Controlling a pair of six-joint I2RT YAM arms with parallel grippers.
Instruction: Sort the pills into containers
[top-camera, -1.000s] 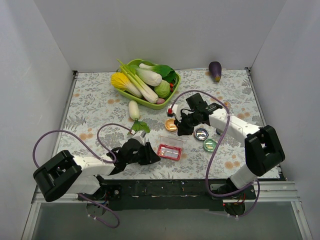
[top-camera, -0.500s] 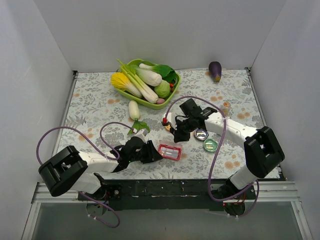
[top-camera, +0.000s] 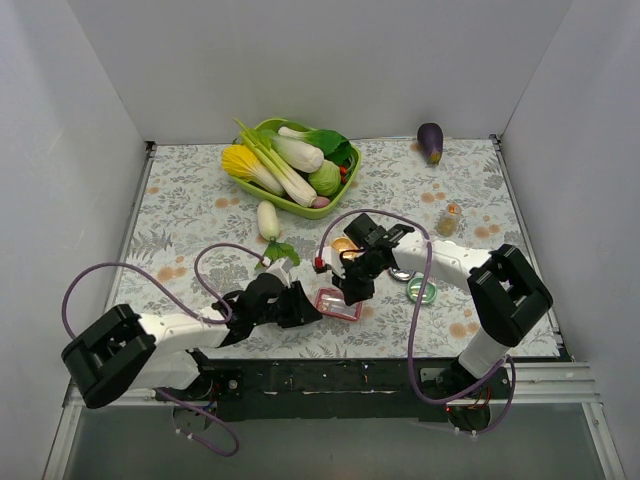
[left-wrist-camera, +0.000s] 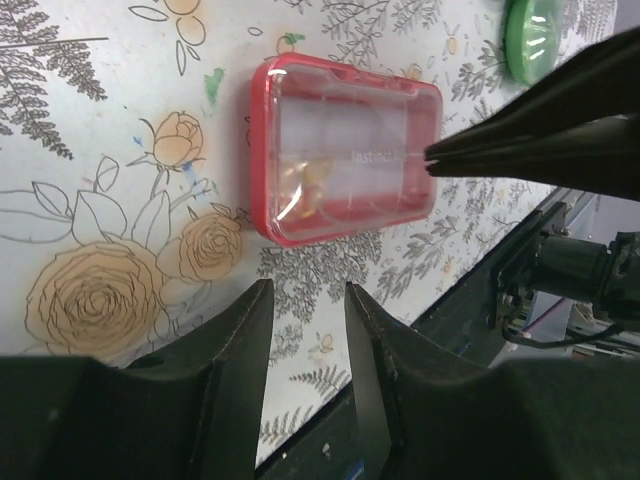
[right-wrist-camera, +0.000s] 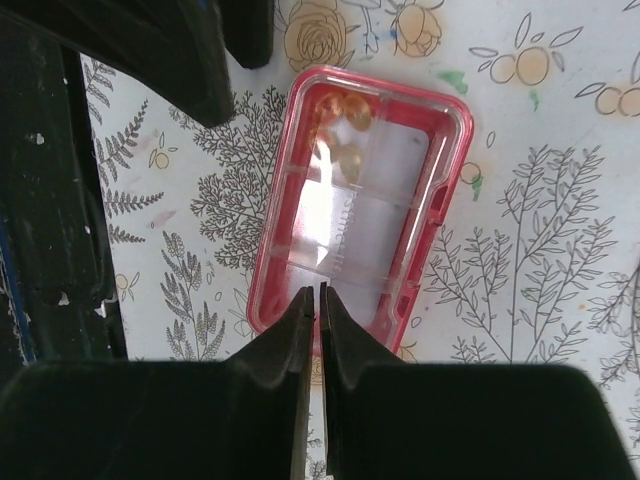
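Note:
The flat pink-red box (top-camera: 340, 306) lies on the floral cloth near the front edge. It also shows in the left wrist view (left-wrist-camera: 345, 165) and the right wrist view (right-wrist-camera: 360, 210). Small pale amber pieces (right-wrist-camera: 345, 112) lie in one end compartment. My right gripper (top-camera: 346, 292) hangs over the box, jaws shut, tips (right-wrist-camera: 315, 295) above its near end. I cannot tell whether a pill is pinched between them. My left gripper (top-camera: 306, 308) is open and empty, just left of the box, its fingers (left-wrist-camera: 240, 340) apart on the cloth.
A gold cap (top-camera: 343, 245) lies behind the box; a green cap (top-camera: 420, 291) and a dark cap (top-camera: 404, 268) lie right of the box. A small amber bottle (top-camera: 449, 217), a green bowl (top-camera: 292, 207) of vegetables, a white radish (top-camera: 267, 220) and an eggplant (top-camera: 430, 140) sit farther back.
My right gripper has swung from the caps down and left to a spot over the pink-red box. My left gripper has stayed beside the box.

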